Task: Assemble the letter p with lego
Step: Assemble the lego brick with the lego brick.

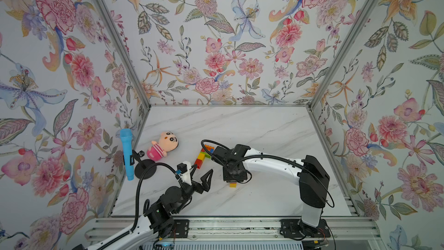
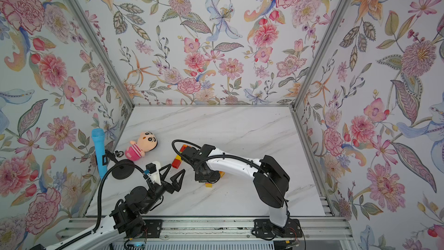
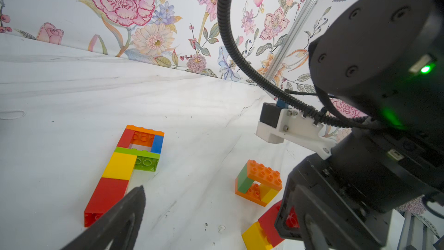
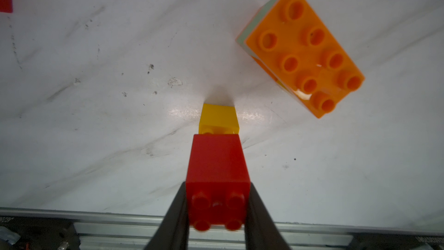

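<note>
Right pincer (image 4: 217,186) is clamped narrow on a red square brick (image 4: 217,162), jaws flat against its two smooth sides. A yellow square brick (image 4: 218,116) is studded onto its far end, down toward the marble tabletop (image 1: 264,128); whether it touches, I cannot tell. Left pincer (image 1: 203,169) is spread wide and holds nothing, hovering near the foot of the P-shape (image 3: 120,164).

That P-shape lies flat near the tabletop's middle, seen in both top views, partly under the right arm. Just beside the held pair stands a small orange-topped loop (image 3: 262,181), apart from the P.

My read on handling: these are light, rigid, hard plastic bricks with glossy faces that could slip, so a squeeze across two opposite flat sides, as on the red one, looks best. Only the stud joint holds the yellow, so a knock or twist may pop it off. The flat P would probably slide if nudged.

The count:
- The P shows what looks like six pieces: orange bar, red, blue, green bar, yellow, and red at the foot.
- The loop has four: two orange, one green, one yellow.
- The held pair makes two, so twelve bricks by my tally.
- There is one plush doll (image 1: 163,145) and one blue toy microphone (image 1: 126,152) on a stand, both well off to the side.
</note>
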Controlling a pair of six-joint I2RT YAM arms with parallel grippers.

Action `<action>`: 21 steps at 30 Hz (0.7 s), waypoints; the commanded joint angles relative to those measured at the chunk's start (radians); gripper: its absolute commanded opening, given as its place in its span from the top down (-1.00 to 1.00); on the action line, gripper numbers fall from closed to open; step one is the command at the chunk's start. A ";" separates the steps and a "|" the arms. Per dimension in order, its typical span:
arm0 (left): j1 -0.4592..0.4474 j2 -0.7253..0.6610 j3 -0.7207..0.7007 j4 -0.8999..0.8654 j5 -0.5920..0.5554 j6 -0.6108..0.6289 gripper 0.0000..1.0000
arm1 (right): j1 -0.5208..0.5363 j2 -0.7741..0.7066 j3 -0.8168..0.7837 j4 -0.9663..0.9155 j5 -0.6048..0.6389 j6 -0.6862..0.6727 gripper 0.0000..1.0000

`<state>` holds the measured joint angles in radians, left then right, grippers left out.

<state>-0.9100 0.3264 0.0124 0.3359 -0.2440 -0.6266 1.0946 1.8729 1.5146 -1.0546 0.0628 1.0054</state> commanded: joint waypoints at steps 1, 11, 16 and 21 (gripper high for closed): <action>-0.006 -0.003 -0.161 -0.006 -0.018 -0.010 -0.98 | 0.000 0.005 -0.015 -0.032 0.011 0.039 0.65; -0.008 -0.003 -0.164 0.004 -0.015 -0.010 -0.98 | -0.003 0.028 0.000 -0.033 0.014 0.062 0.65; -0.008 -0.010 -0.169 0.002 -0.015 -0.013 -0.99 | -0.007 0.037 -0.010 -0.031 0.010 0.072 0.63; -0.008 -0.004 -0.170 0.008 -0.015 -0.013 -0.98 | -0.008 0.052 -0.003 -0.032 0.006 0.076 0.63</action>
<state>-0.9100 0.3271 0.0124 0.3363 -0.2440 -0.6292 1.0927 1.8919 1.5112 -1.0546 0.0605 1.0557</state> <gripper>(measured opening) 0.991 0.317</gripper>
